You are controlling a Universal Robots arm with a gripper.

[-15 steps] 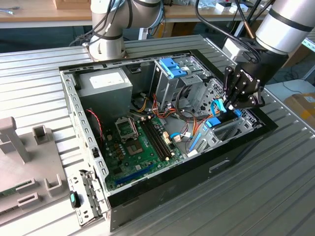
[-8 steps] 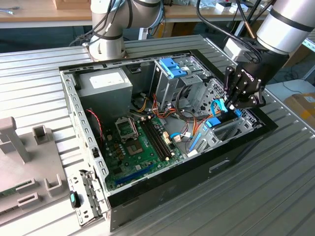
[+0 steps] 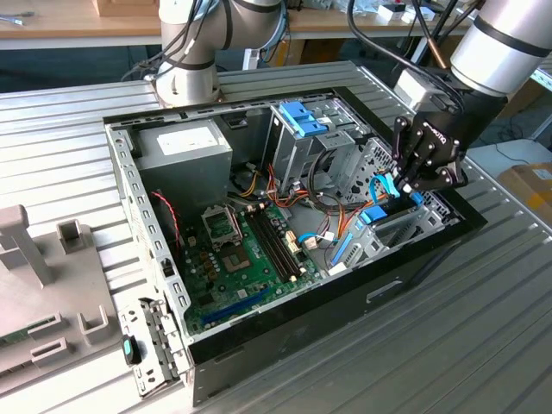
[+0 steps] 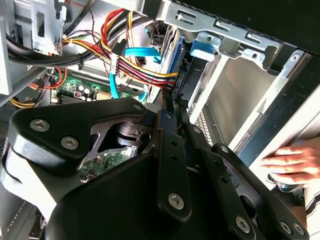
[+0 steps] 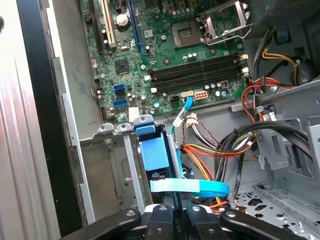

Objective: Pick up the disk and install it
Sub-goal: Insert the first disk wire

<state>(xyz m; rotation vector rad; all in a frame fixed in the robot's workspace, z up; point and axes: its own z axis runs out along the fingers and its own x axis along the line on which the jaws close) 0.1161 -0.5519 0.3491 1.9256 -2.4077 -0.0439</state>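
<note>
Tool [image 3: 412, 185] fingers pinched together above the disk [image 5: 152, 152] standing in its bay.

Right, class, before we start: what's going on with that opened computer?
A robot arm's black pincer reaches down into the open black desktop computer case, at the bay by the case's wall on the exterior view's right. It is at the flat grey hard drive with light-blue plastic rail, which stands on edge in the metal bay beside the green motherboard.
</note>
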